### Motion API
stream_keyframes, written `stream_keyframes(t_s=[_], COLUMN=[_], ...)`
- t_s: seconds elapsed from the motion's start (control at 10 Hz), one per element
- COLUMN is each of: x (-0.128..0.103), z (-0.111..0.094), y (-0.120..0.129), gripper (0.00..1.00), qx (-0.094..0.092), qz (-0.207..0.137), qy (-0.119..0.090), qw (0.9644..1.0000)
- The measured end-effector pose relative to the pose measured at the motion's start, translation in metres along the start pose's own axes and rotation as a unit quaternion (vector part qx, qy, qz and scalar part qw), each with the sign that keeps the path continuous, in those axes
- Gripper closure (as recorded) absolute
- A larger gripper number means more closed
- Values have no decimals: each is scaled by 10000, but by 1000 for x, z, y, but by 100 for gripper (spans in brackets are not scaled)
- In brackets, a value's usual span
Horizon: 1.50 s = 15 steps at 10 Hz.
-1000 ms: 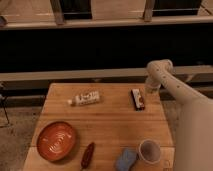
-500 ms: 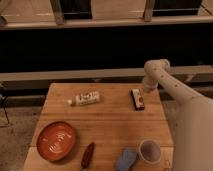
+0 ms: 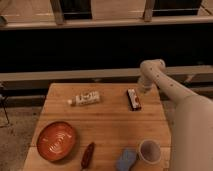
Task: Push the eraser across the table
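Observation:
The eraser [image 3: 133, 98] is a small dark bar with red and white markings. It lies lengthwise on the far right part of the light-brown wooden table [image 3: 110, 125]. My white arm reaches in from the right and bends down over the table's far right edge. The gripper [image 3: 143, 89] hangs at its end, just right of the eraser's far end and very close to it. I cannot tell if it touches the eraser.
A white labelled tube [image 3: 85, 98] lies left of the eraser. An orange bowl [image 3: 56, 141] sits front left. A dark red item [image 3: 88, 155], a blue sponge pad [image 3: 126, 160] and a cup [image 3: 149, 150] stand along the front edge. A dark railing runs behind the table.
The arm and gripper have moved a little to the left, closer to the eraser. The eraser has also moved a little to the left; the other items have not visibly moved.

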Motion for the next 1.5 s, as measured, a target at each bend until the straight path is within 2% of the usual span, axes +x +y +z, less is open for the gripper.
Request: stream_keyframes(t_s=[0.4,0.7,1.0,1.5], x=[-24,-47,-69,-104], z=[3,2,3,5], y=[-3,-6,-7,-4], gripper=[99,99,99,99], qx=[-37,2,5,-5], qz=[-296,-589,-905,-1438], qy=[-101,-197,-297,-460], qw=[9995,9981,9955,9885])
